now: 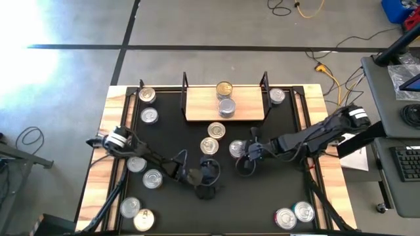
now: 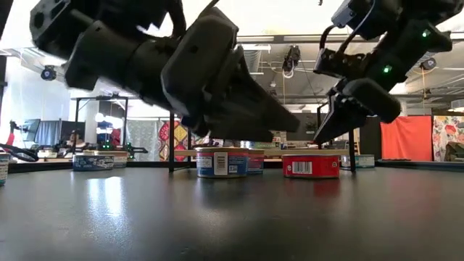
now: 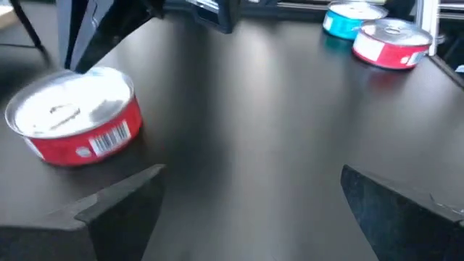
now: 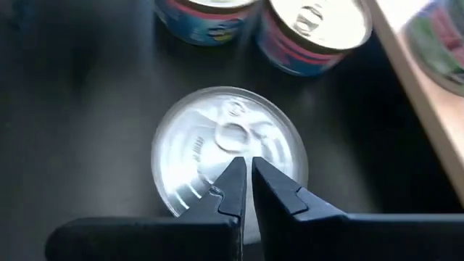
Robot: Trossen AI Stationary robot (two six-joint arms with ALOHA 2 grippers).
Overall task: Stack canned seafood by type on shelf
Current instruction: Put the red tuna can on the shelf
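Looking left to right: my left gripper [image 1: 209, 180] hangs released over bare black table [image 1: 262, 196]. A barcode shows on the red tin [image 3: 76, 116], no readable brand. My right gripper [image 4: 244, 177] is clenched above it. The shelf [image 1: 226, 105] holds two tins at the back edge.

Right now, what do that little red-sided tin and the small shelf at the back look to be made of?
The red-sided tin looks like metal: shiny silver lid with a pull tab, plus a printed red label that could be paper or paint. The shelf looks like a pale matte wood board, with thin black posts, probably metal wire.
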